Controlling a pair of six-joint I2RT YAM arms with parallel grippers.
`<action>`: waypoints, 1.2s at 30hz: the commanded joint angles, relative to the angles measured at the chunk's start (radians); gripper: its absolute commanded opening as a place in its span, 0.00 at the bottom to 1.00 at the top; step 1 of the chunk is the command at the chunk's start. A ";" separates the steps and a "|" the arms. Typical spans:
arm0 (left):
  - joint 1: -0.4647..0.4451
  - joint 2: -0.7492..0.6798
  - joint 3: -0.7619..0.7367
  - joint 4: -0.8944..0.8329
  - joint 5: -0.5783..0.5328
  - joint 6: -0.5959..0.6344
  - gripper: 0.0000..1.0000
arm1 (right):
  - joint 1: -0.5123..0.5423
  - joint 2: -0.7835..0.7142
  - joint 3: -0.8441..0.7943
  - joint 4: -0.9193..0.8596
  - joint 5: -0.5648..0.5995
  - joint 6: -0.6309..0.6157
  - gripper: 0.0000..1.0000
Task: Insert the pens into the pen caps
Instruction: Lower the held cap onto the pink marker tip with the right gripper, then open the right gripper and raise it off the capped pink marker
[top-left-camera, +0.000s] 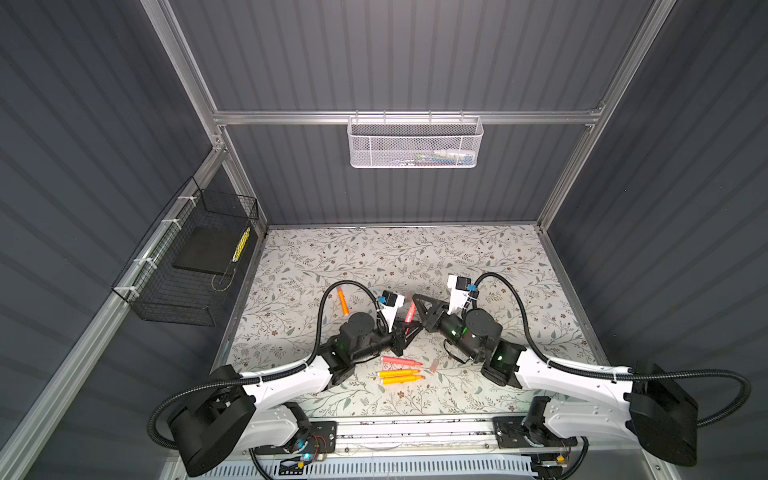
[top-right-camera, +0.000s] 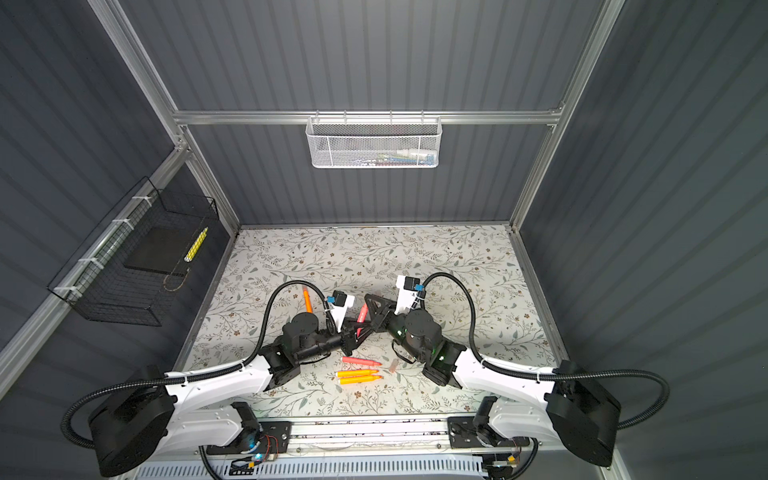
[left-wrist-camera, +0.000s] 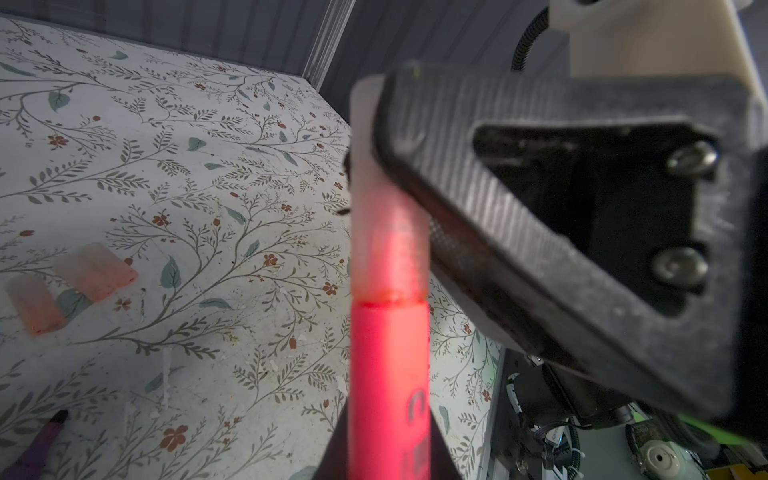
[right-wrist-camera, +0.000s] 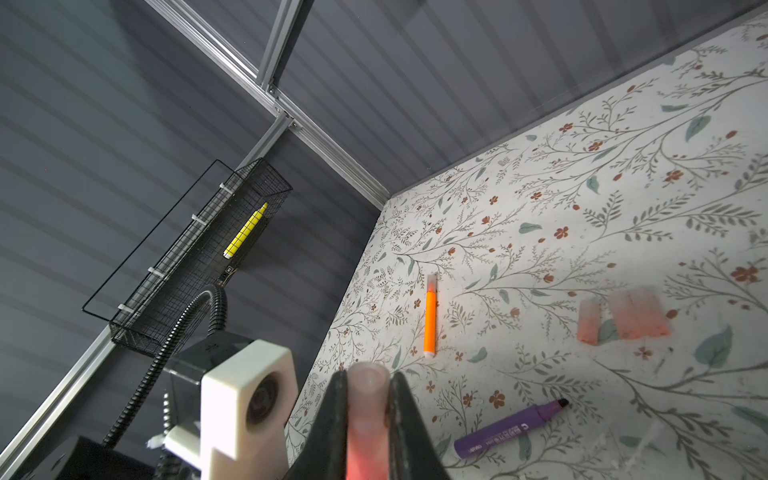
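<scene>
Left gripper (top-left-camera: 409, 326) is clamped tight on the barrel of the held pink pen (left-wrist-camera: 388, 374). I've got it lifted off the worktop (top-left-camera: 498, 257), about mid-table, between my two arms. Right gripper (right-wrist-camera: 368, 415) is closed on the translucent cap (left-wrist-camera: 384, 249), and the right wrist view shows a finger pressed on either side of it.

In the left wrist view that cap sits over the pen's tip, with its rim at the shoulder of the pink barrel. A thin line shows where they meet, and I can't tell whether it's fully home.

Toward the front edge, three pens lie side by side on the worktop, tips pointing right in both top views. There's a second pink pen (top-left-camera: 401, 360), then the middle orange pen (top-left-camera: 398, 372), then the front orange pen (top-left-camera: 403, 379). A loose cap (top-left-camera: 434, 365) lies near that row, on its right.

Off to the left, well apart from the rest, a capped orange pen (top-left-camera: 343, 303) lies flat.

The right wrist view also gives me a purple pen (right-wrist-camera: 511, 428) lying uncapped with its dark tip bare. Beyond it are a single cap (right-wrist-camera: 588, 322) and, just beside that, a pair of caps (right-wrist-camera: 640, 313) touching side by side.
</scene>
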 joint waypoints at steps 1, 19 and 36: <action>0.006 -0.043 0.028 0.023 -0.049 0.027 0.00 | 0.007 -0.018 -0.028 -0.050 -0.025 -0.026 0.00; 0.006 -0.045 0.042 0.022 0.003 0.075 0.00 | 0.046 -0.058 -0.058 -0.029 -0.016 -0.014 0.29; 0.003 -0.134 -0.043 -0.060 0.050 0.346 0.00 | 0.005 -0.300 -0.050 -0.189 0.039 -0.092 0.57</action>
